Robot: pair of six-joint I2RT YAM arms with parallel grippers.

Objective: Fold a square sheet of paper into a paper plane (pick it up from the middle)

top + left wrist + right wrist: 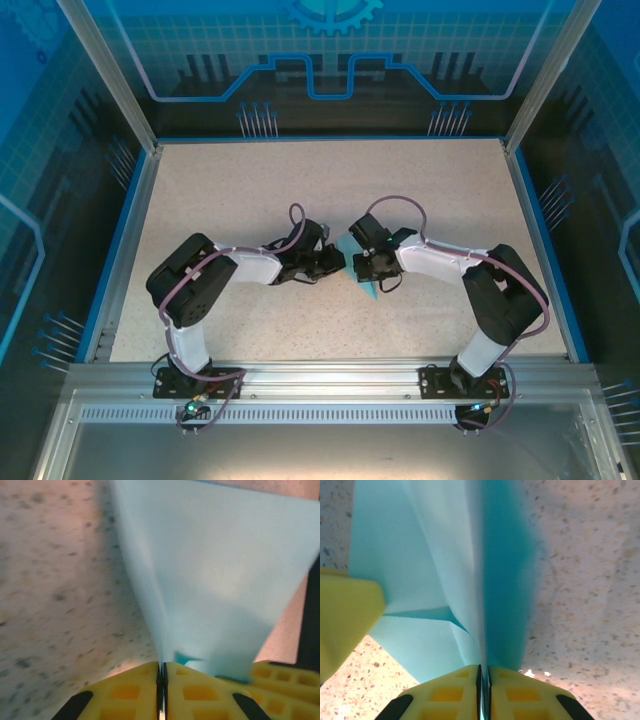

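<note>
The paper (371, 290) is sitting folded between the two arms, mid-bench (250, 180). The left claw (161, 667) is clamping down on its crease, fingers pressed together. The right claw (484, 669) is pinching the fold from the opposite side, just as tight, the two claws almost meeting.

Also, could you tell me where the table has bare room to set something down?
The far strip of the table, between the arms and the back wall, is bare, and so is a smaller patch at the near edge between the two bases. The centre is crowded: the left pincer and right pincer meet there, both shut on the sheet of paper.
</note>
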